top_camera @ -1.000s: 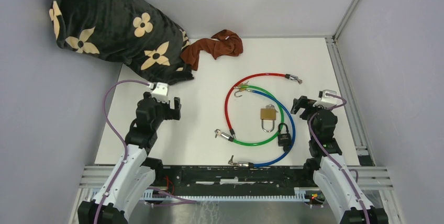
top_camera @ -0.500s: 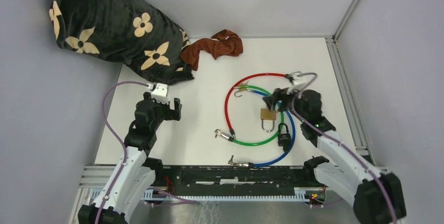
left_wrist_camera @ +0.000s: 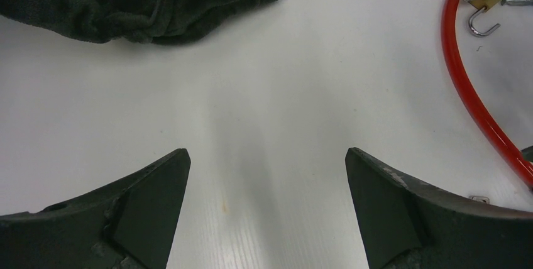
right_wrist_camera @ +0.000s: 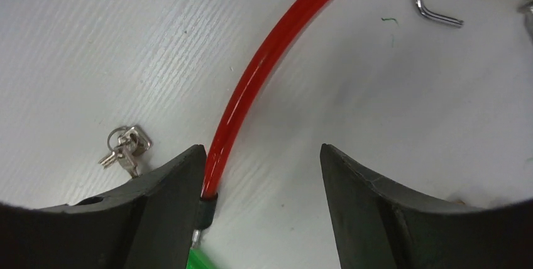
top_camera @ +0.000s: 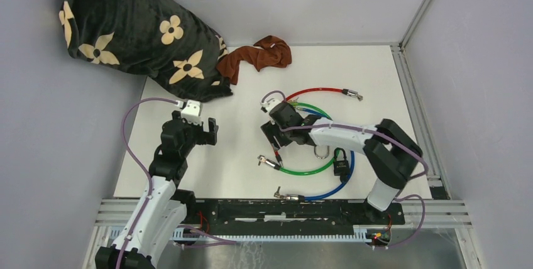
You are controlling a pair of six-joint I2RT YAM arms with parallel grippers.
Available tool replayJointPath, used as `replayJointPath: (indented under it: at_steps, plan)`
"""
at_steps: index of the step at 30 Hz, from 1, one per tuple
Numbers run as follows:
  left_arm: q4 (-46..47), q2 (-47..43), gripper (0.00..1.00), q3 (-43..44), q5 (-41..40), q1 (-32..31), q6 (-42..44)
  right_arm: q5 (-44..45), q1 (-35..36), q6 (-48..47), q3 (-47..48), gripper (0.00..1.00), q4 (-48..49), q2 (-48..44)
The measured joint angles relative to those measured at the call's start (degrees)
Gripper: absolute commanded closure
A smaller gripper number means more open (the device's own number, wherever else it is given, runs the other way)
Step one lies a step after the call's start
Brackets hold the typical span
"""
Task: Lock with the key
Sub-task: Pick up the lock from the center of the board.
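the right gripper (right_wrist_camera: 261,149), half open and empty, is best lowered and closed on the red cable (right_wrist_camera: 263,74); the left gripper (left_wrist_camera: 267,156) is spread wide.

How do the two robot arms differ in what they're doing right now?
The left gripper hangs over bare table near the flowered blanket; the right gripper reaches far across, over the red cable. The left jaws gape wider than the right's. Both are open and hold nothing.
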Motion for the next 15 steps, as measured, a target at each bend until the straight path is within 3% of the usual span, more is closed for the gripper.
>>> replayJointPath:
  at_steps: [5, 7, 12, 15]
  plan:
    - [0.0, 0.0, 0.0, 0.0, 0.76, 0.0, 0.0, 0.0, 0.81, -0.02, 5.11, 0.33, -1.25, 9.4]
    - [0.0, 0.0, 0.0, 0.0, 0.9, 0.04, 0.0, 0.15, 0.9, -0.2, 6.58, 0.48, -1.2, 10.82]
    - [-0.02, 0.02, 0.0, 0.0, 1.05, 0.04, 0.0, -1.29, 0.92, -0.48, 8.15, 0.99, -0.37, 12.52]
    - [-0.13, 0.02, 0.08, 0.0, 1.7, 0.04, 0.02, -2.56, 0.92, -0.57, 8.2, 1.0, -0.26, 12.55]
